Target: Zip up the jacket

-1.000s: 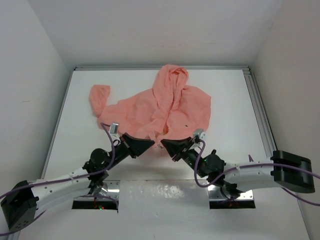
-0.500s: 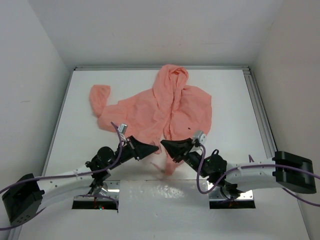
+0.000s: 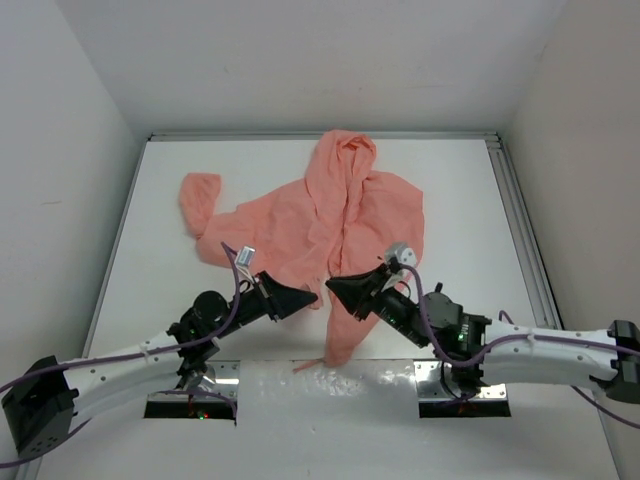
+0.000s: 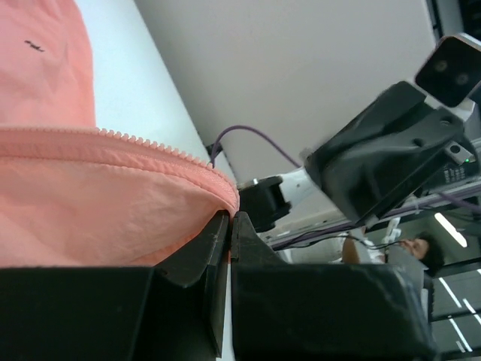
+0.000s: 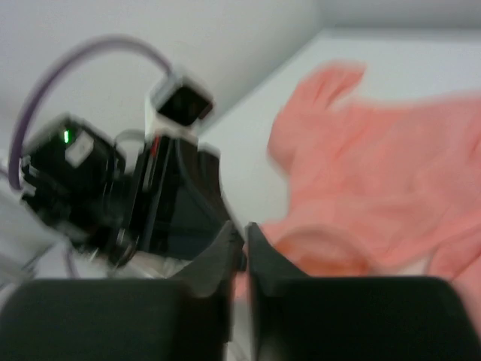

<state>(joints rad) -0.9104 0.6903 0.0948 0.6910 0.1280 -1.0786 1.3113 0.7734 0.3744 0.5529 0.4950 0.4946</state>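
Item: the jacket (image 3: 300,225), salmon-pink, thin and creased, lies spread on the white table (image 3: 450,200), occupying its middle and far part. Front is open. Zipper teeth (image 4: 143,144) run exposed along one raised edge. A tiny dark mark (image 4: 34,47) shows on a front panel.

Orientation: long axis runs far to near. The hood (image 3: 345,155) points at the far edge, and one sleeve (image 3: 198,195) extends to the left. A narrow length of front panel (image 3: 340,330) trails toward the near edge.

Left gripper (image 3: 308,296): clenched on the zipper edge, with fabric pinched between the fingers.

Right gripper (image 3: 332,285): just beside the left, above the trailing panel. Its wrist view is blurred, so its grip cannot be determined.
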